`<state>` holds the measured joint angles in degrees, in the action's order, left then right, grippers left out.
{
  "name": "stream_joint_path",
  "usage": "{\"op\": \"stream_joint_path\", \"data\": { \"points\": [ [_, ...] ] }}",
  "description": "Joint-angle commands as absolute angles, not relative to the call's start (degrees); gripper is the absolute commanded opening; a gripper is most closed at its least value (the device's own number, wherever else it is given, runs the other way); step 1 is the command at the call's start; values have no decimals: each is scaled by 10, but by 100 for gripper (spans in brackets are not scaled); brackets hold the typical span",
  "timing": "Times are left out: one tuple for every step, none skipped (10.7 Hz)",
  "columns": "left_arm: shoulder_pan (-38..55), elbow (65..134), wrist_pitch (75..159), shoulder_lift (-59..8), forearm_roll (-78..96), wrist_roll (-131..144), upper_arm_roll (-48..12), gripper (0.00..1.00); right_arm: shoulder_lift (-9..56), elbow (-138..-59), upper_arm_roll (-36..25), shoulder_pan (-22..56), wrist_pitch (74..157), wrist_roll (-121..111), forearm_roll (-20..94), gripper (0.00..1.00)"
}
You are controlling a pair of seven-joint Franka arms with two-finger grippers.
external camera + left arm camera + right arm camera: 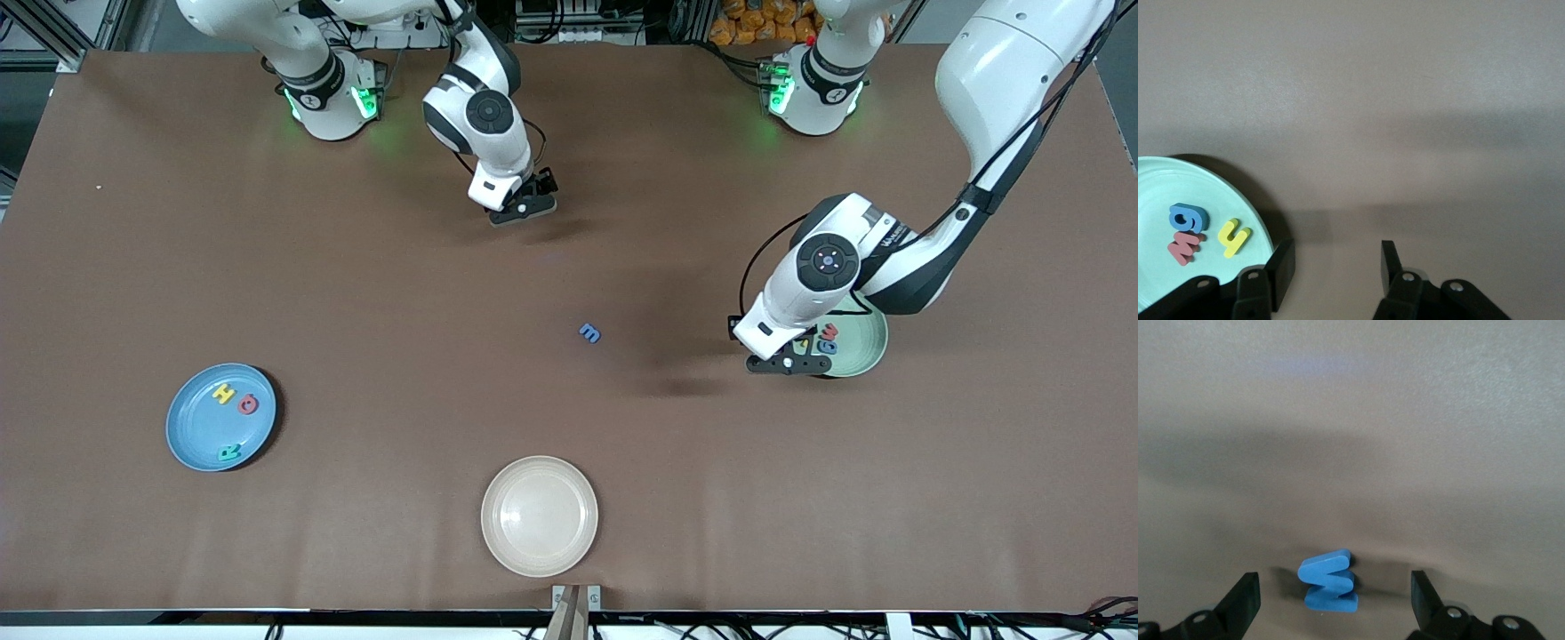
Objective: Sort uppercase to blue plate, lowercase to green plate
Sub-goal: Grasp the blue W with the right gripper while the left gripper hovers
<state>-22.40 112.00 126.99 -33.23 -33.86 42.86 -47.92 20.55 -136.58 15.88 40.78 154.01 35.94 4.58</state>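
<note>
The blue plate [200,436] holds a yellow H [224,393], a red Q [248,404] and a green R [230,452]. On the pale green plate [867,342] [1165,187] lie a blue g [1187,217], a red w [1183,245] and a yellow h [1233,237]. A blue lowercase m lies alone mid-table. My left gripper [787,364] [1336,267] hangs open and empty over bare table just off the green plate's rim. My right gripper [524,209] [1333,597] is open and empty, over the table short of the blue letter.
A cream-white plate [540,516] with nothing on it sits near the table's front edge, nearer the front camera than the blue letter. The brown tabletop [400,356] between the plates is bare but for the blue letter. The arms' bases stand along the table's back edge.
</note>
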Motion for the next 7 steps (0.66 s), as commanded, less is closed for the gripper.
{"op": "stream_joint_path", "data": {
  "points": [
    [-214,1114,1270,-331,-318,487,-480,59,205,-1369,159,414,1546,372,54,100],
    [-205,1107,1270,-333,-315,523,-480,59,204,-1370,159,417,1546,374,54,72],
    [-200,1105,1271,-336,-315,561,-480,60,204,-1370,159,417,1546,375,54,22],
    [-195,1098,1273,-344,-315,593,-480,60,204,-1370,159,417,1547,375,54,1],
    [-193,1098,1274,-345,-315,609,-480,60,204,-1370,159,418,1547,375,54,0],
    [-192,1098,1275,-345,-315,614,-480,60,204,-1370,159,418,1547,375,51,0],
    [-192,1097,1276,-345,-315,614,-480,60,201,-1370,159,417,1547,375,48,0]
  ]
}}
